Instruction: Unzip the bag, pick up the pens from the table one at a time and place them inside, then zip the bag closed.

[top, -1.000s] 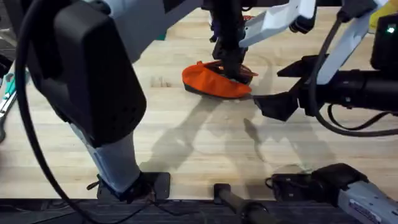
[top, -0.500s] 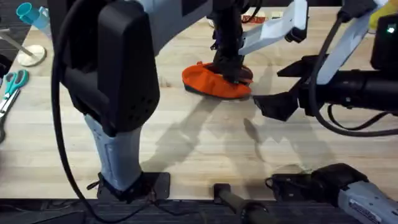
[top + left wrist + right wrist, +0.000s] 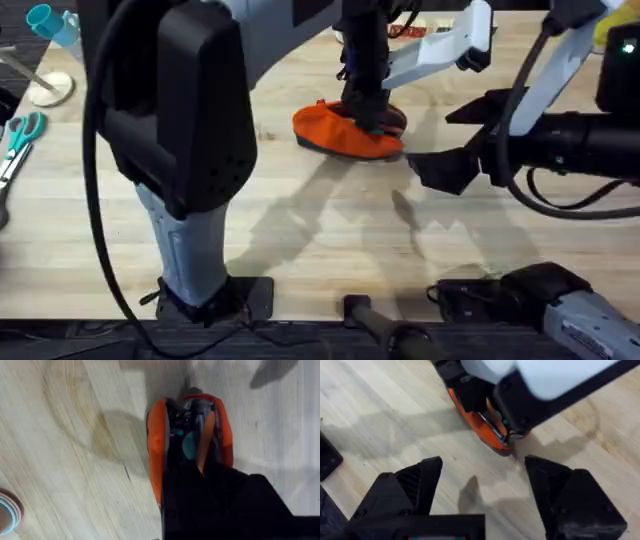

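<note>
Over at the far left edge of the bench (image 3: 300,230) lies a pair of teal-handled scissors (image 3: 20,135). Beyond them sits a small round pale disc (image 3: 48,88), and further back in the corner a light blue plastic piece (image 3: 50,22) that I can't identify.

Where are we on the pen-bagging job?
Done: the small orange fabric pouch is unzipped, its mouth gaping, with an orange stick and other items visible inside. In hand: the left gripper is down at the pouch opening, apparently placing a pen. The right gripper hovers open above the light wooden table beside the pouch. Left: zipping it closed.
</note>
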`<state>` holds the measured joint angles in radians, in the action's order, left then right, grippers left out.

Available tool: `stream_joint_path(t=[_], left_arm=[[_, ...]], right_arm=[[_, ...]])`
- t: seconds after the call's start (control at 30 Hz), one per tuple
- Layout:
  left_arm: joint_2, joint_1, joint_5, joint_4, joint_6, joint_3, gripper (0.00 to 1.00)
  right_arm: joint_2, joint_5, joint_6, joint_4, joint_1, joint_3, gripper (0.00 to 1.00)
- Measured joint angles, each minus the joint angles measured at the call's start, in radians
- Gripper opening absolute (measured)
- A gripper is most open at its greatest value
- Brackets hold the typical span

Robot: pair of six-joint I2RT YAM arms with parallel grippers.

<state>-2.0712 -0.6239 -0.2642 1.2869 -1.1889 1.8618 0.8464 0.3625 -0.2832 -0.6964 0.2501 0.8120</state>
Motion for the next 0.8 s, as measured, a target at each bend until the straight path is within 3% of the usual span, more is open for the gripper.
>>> stream_joint_path(t=[0.4, 0.47, 0.67, 0.77, 0.8], left_arm=[[0.0, 0.0, 0.003, 0.0, 0.0, 0.0, 0.042], [0.0, 0.0, 0.004, 0.0, -0.001, 0.0, 0.081], [0.0, 0.0, 0.006, -0.001, 0.006, 0.0, 0.549], [0.0, 0.0, 0.006, 0.0, 0.01, 0.0, 0.95], [0.0, 0.0, 0.006, 0.0, 0.01, 0.0, 0.983]], right_arm=[[0.0, 0.0, 0.0, 0.0, 0.0, 0.0, 0.998], [0.0, 0.0, 0.0, 0.0, 0.0, 0.0, 0.998], [0.0, 0.0, 0.0, 0.0, 0.0, 0.0, 0.998], [0.0, 0.0, 0.0, 0.0, 0.0, 0.0, 0.998], [0.0, 0.0, 0.0, 0.0, 0.0, 0.0, 0.998]])
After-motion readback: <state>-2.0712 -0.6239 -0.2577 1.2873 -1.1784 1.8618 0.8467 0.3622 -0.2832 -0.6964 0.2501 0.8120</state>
